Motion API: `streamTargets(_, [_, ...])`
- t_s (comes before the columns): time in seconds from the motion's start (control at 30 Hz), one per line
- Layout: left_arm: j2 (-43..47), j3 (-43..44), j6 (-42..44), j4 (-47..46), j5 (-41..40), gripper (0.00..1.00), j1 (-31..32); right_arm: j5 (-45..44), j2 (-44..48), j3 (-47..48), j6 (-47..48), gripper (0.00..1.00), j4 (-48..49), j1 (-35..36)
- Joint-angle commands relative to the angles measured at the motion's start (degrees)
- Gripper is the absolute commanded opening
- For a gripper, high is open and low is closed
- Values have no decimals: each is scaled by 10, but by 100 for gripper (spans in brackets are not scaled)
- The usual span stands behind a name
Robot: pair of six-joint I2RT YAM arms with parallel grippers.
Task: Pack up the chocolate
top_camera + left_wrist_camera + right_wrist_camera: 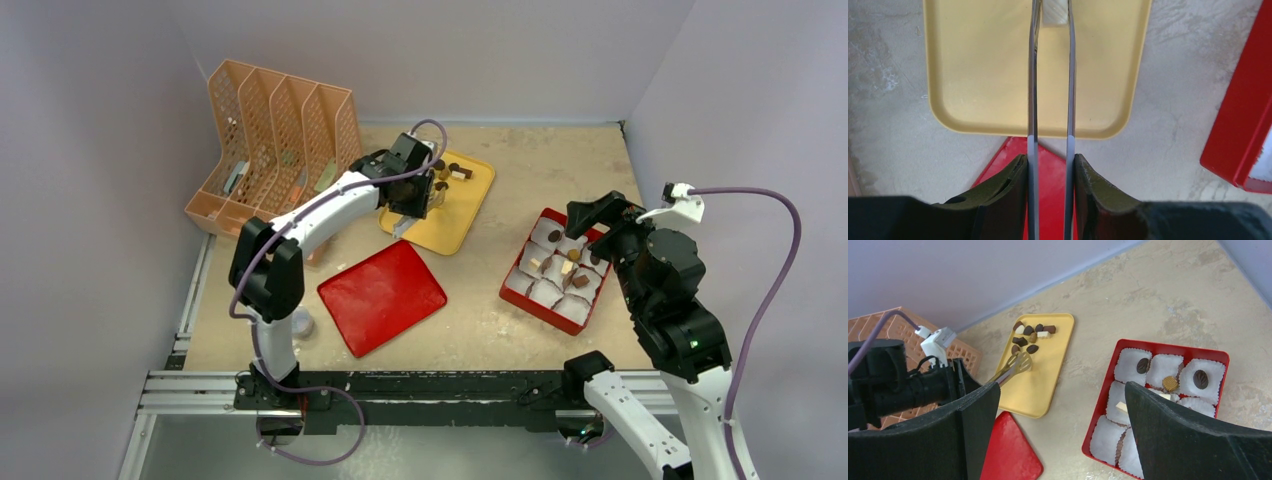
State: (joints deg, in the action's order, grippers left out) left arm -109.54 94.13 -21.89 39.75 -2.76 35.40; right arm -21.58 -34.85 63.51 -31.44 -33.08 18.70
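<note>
— Where to look for the chocolate [1030, 335]?
— Mostly heaped at the far end of the yellow tray [973, 75]; a few pieces already in the paper cups [1129, 371] of the red box [1220, 356].
— Handling?
— Probably light, hard, smooth, easily marked. Best pinched gently across flat sides.
— Hands?
— Left hand [1050, 162] clamped on thin tongs [1033, 90], with a white block [1054, 12] between their tips. Right hand [1062, 390] spread wide, empty, above the box.
— Obstacles?
— Red lid [380, 295] flat on the worktop [500, 150] just beside the tray; orange rack [270, 130] behind. Right arm over the box, likely crowding the drop.
</note>
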Motion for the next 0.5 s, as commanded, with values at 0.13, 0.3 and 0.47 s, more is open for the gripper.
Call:
streamTargets(0.13, [88, -30, -1, -10, 46, 21, -3, -13, -5, 16, 7, 96, 19, 1])
streamTargets(0.3, [111, -32, 3, -3, 86, 21, -2, -10, -7, 18, 4, 96, 20, 1])
streamTargets(0.47, [131, -39, 7, -23, 145, 21, 2, -11, -12, 24, 4, 96, 24, 1])
